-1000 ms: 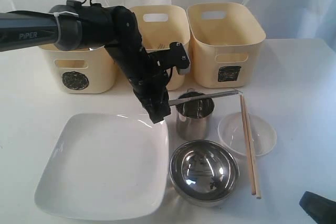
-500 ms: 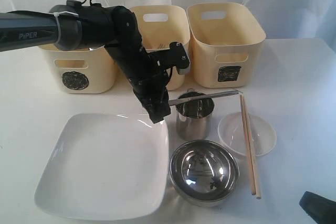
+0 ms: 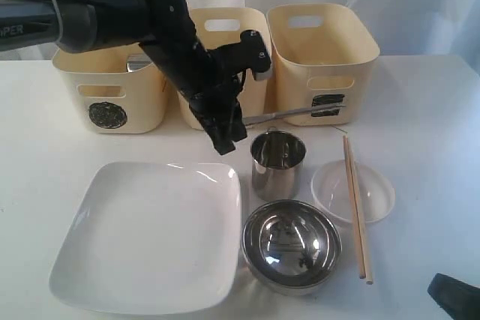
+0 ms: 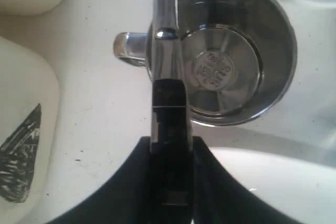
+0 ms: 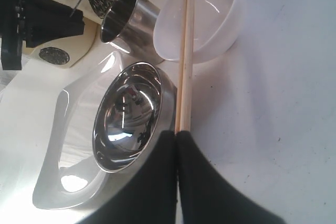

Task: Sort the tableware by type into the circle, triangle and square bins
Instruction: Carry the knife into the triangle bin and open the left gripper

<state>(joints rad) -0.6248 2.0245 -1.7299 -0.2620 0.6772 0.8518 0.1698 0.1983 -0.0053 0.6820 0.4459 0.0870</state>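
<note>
Exterior view: the left end effector (image 3: 231,139), clamped on a steel utensil (image 3: 285,114), has raised it higher above the steel cup (image 3: 276,166); it runs nearly level, tip pointing right before the cream bins (image 3: 322,65). Left wrist view: its handle crosses over the cup's rim. Right wrist view: the right end effector (image 5: 176,137), pressed together, beside wooden chopsticks (image 5: 185,51).

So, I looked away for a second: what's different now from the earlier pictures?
The left gripper, shut on the steel utensil, has raised it clear of the steel cup, toward the bins. The plate, bowl, dish and chopsticks haven't moved.
</note>
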